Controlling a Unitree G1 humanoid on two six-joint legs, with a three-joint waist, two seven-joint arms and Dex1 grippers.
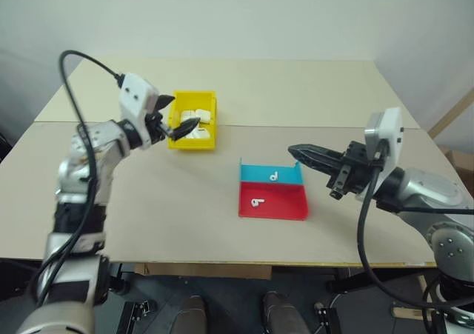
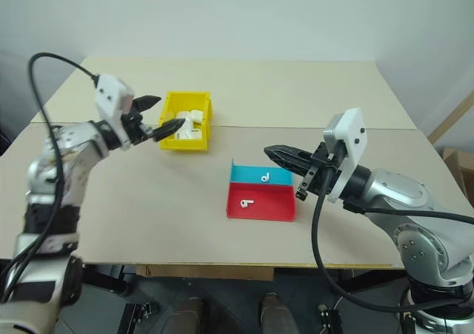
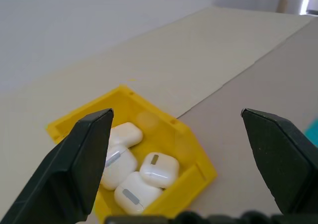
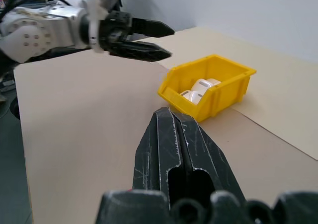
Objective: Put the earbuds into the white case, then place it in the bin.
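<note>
The yellow bin [image 1: 191, 144] stands left of centre with several look-alike white cases [image 1: 195, 119] lying in it; I cannot tell the task's case from the others. My left gripper [image 1: 184, 112] hovers open and empty at the bin's left side, level, fingertips over its rim. In its wrist view the fingers [image 3: 79, 159] stand wide apart, framing the cases [image 3: 159, 169]. Two earbuds lie in a tray: one [image 1: 274, 176] in the blue part, one [image 1: 257, 203] in the red part. My right gripper [image 1: 296, 152] is shut and empty above the tray's right edge.
The shallow red and blue tray [image 1: 285, 209] sits at the table's centre, right of the bin [image 4: 218, 97]. The right wrist view looks past its shut fingers [image 4: 169, 149] toward the left gripper [image 4: 170, 43]. Bare tabletop [image 1: 148, 215] surrounds both containers; the table's front edge is near.
</note>
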